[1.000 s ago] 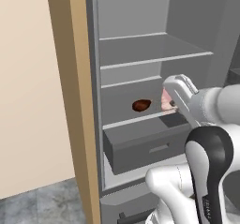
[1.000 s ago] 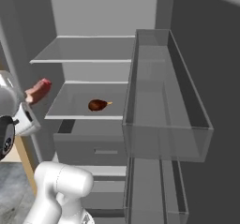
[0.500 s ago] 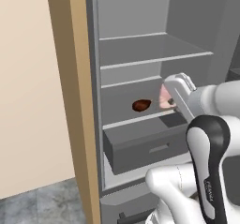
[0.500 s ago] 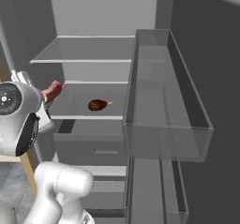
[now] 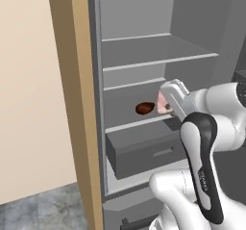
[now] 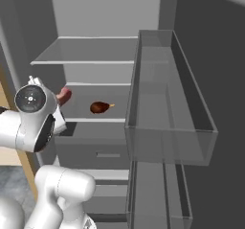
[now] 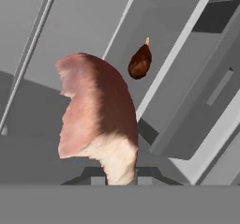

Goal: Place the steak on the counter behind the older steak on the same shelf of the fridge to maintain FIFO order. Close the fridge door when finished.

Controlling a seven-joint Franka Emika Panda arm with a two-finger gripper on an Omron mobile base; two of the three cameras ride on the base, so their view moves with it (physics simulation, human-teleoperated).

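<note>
Pink steak (image 7: 96, 117) sits clamped in the closed end effector (image 5: 166, 105) at the fridge (image 5: 144, 56) shelf's front edge, near the older steak (image 5: 144, 108). Pushing deeper could knock it or clip the shelf.

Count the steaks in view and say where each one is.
2. The pink steak is held in the shut gripper at the fridge opening; the darker older steak lies on the shelf above the drawer.
</note>
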